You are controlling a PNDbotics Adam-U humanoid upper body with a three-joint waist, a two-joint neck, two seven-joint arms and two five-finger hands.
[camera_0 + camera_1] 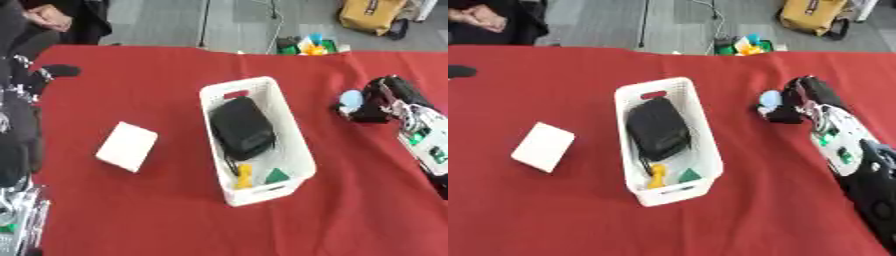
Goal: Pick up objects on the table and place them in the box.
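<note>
In the left eye view, one white slotted basket (297, 145) stands lengthwise on the red tablecloth (131, 210) and serves as the landmark. Inside it lie three things: one bulky black object (241, 127) filling the far half, one yellow piece (244, 176) and one small green triangular piece (276, 175) side by side at the near end. One white flat block (127, 146) lies on the cloth well to the left of the basket, apart from it. To the right of the basket, level with its far half, the right hand (378, 102) has its fingers curled round one pale blue object (351, 100), which shows at the hand's basket-facing side. The left hand (48, 71) shows as a dark shape far left of the basket, near the picture's edge; its fingers are spread open. In the right eye view the same single basket holds the same three items, and the pale blue object is seen just clear of the basket's right wall, apart from it, in the right hand.
</note>
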